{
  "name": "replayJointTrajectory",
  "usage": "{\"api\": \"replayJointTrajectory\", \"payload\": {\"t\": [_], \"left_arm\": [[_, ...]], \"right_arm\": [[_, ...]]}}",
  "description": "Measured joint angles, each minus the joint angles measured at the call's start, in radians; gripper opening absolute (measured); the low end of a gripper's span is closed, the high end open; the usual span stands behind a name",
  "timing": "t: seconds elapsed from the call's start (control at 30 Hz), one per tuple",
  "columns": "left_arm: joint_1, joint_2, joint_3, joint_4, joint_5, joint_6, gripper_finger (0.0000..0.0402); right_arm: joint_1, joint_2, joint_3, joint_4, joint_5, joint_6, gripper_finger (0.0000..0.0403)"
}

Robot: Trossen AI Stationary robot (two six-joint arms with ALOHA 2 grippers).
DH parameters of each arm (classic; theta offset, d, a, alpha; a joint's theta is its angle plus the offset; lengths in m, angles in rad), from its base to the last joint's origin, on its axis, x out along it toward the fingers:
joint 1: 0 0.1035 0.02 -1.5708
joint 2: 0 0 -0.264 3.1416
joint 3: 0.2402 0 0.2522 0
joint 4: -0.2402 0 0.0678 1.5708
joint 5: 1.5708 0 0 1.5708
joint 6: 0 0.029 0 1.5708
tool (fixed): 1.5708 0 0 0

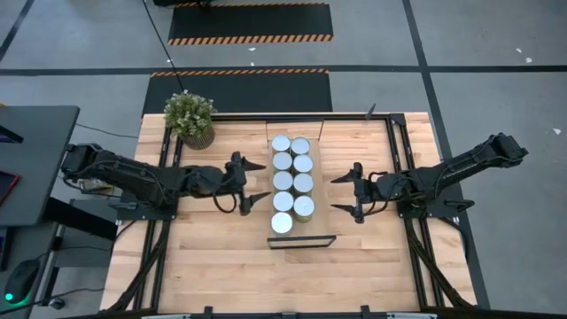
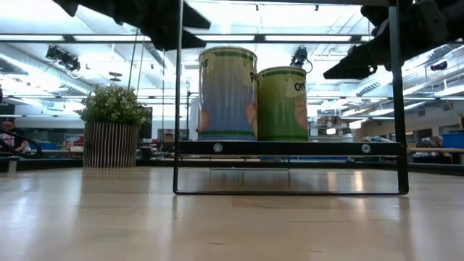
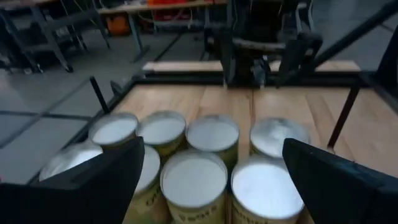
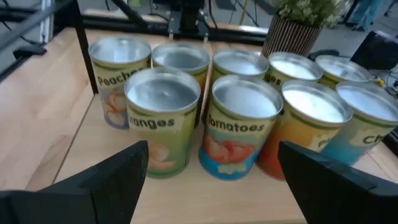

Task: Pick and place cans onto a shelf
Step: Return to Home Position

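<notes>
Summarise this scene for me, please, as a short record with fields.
cans: nine, upright on the shelf, in rows of five and four
left gripper: open, empty, off the shelf's left side
right gripper: open, empty, off the shelf's right side
plant: on the table, apart from the shelf

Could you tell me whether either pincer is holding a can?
No; the left pincer and the right pincer both hang open and empty beside the cans.
</notes>
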Motion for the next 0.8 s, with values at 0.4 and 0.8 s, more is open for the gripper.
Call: {"api": "replayJointTrajectory", "payload": {"t": [0.4, 0.8], "left_arm": [[-0.02, 0.032, -0.001, 0.02, -0.03, -0.06, 0.0387], [-0.035, -0.003, -0.064, 0.066, -0.08, -0.033, 0.0387]], "right_arm": [[-0.012, -0.174, -0.143, 0.118, -0.003, -0.003, 0.0366], [-0.012, -0.367, -0.168, 0.042, -0.004, -0.056, 0.0366]]}}
